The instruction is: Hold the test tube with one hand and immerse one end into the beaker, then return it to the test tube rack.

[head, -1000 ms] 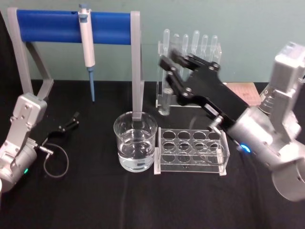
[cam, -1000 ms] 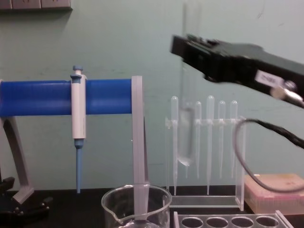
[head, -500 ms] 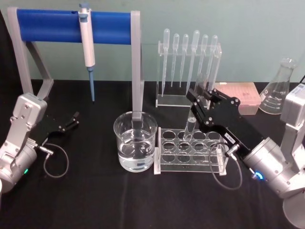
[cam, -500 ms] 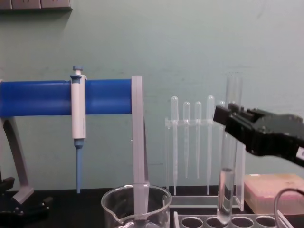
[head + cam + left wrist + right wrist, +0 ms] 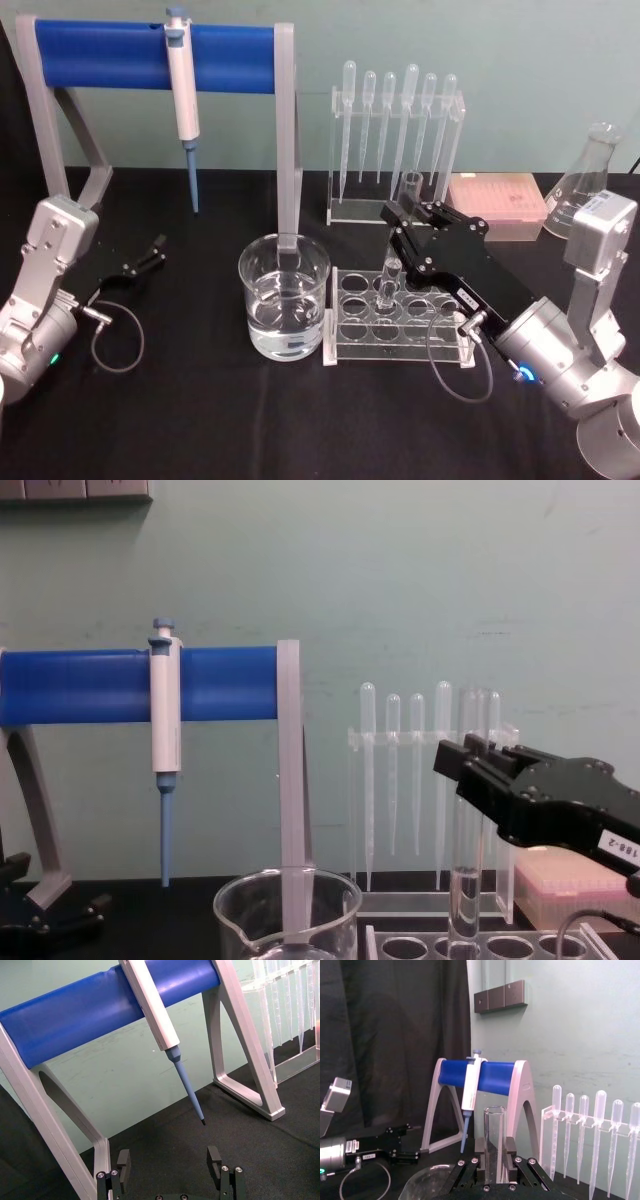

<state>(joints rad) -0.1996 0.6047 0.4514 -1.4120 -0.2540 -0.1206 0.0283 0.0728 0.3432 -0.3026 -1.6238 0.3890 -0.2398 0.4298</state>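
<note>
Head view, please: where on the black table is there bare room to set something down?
The front strip before the clear glass beaker and acrylic tube rack is bare, as is the patch between the blue-barred stand and beaker. It is crowded around the rack, where the right gripper holds the test tube.

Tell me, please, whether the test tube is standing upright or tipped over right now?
Upright. In the chest view the test tube runs vertically from the right gripper down into the clear rack.

Even, soft indoor light; sharp frames, faint glass glare
</note>
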